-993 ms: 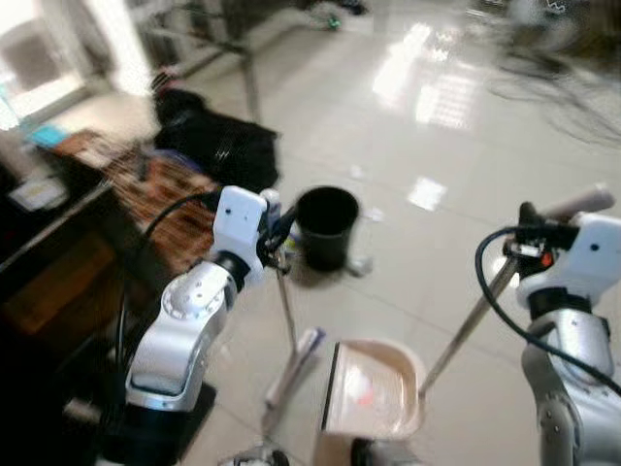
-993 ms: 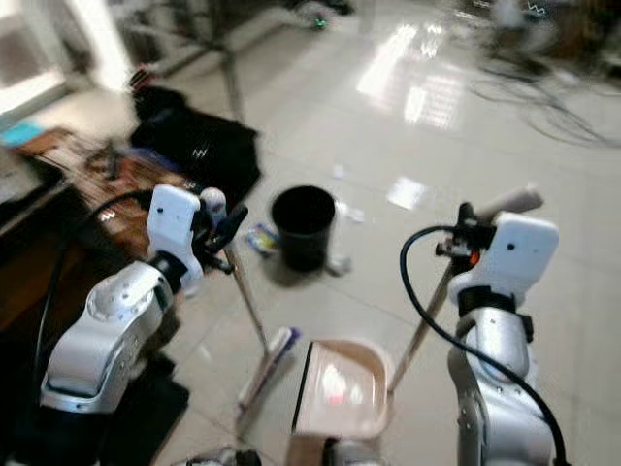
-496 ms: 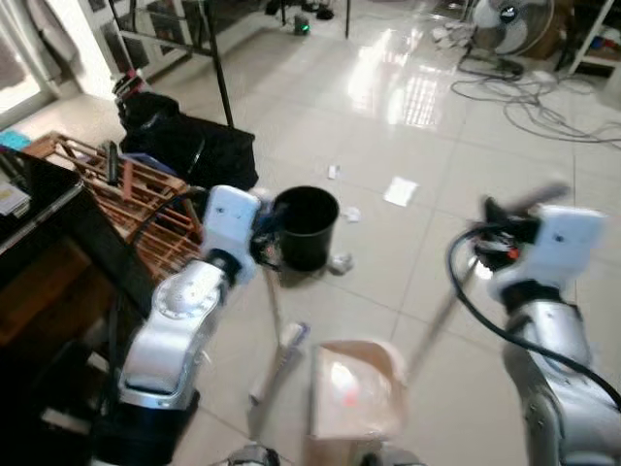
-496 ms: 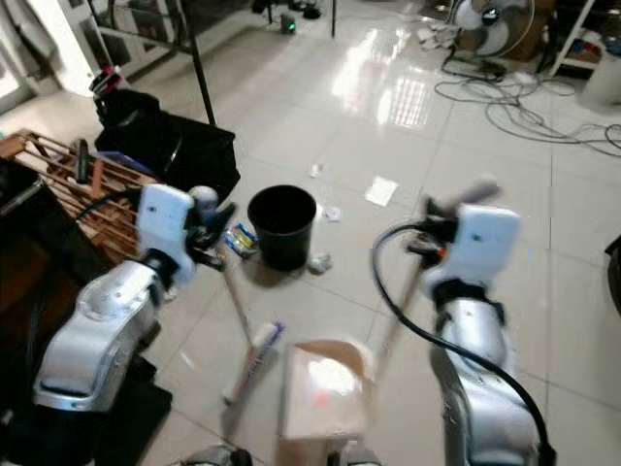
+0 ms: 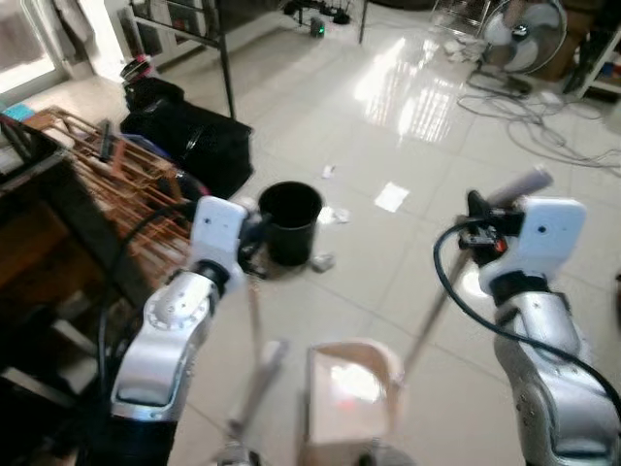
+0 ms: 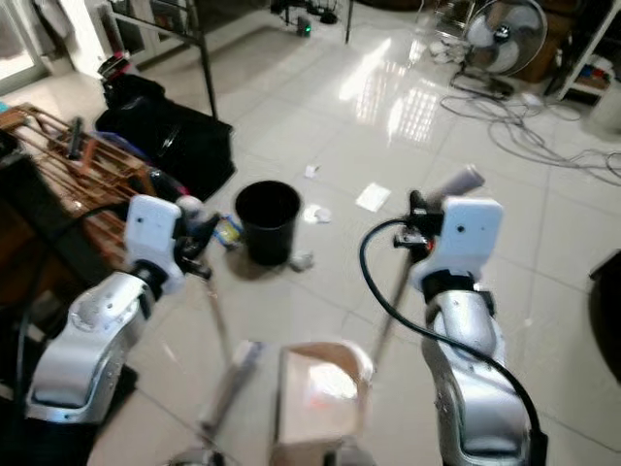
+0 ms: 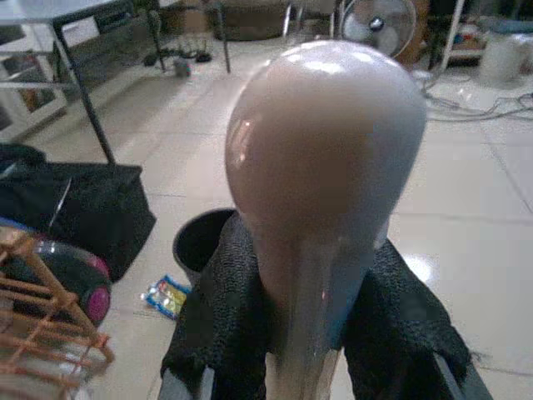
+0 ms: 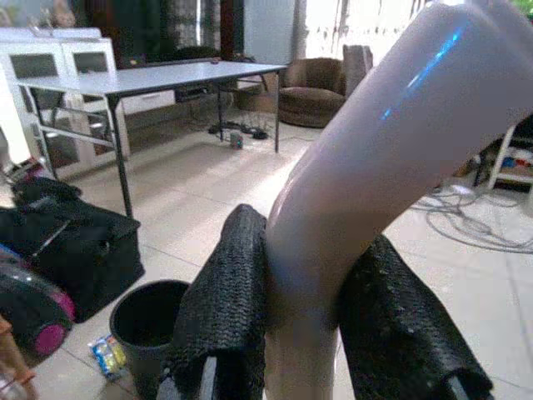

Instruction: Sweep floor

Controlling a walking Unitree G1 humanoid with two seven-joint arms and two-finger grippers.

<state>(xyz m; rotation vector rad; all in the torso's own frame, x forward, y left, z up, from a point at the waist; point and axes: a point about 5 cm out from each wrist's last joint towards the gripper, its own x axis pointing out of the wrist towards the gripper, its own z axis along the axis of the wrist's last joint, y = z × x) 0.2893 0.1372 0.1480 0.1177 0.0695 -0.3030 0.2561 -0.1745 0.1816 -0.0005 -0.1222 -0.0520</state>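
Left gripper (image 7: 321,333) clenches the broom (image 5: 254,335), right gripper (image 8: 312,333) the dustpan (image 5: 347,388) handle, bin (image 5: 289,221) at 12 o'clock.

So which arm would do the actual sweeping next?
Probably the left: its tool holds the pale broom handle, and paper scraps lie ahead. The right tool holds the beige dustpan's handle.

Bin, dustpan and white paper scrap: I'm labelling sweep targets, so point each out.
Bin (image 5: 290,221), left eye view, on its dark opening.
Dustpan (image 5: 347,388), left eye view, on its pink tray.
Paper scrap (image 5: 392,197), left eye view, on its middle.
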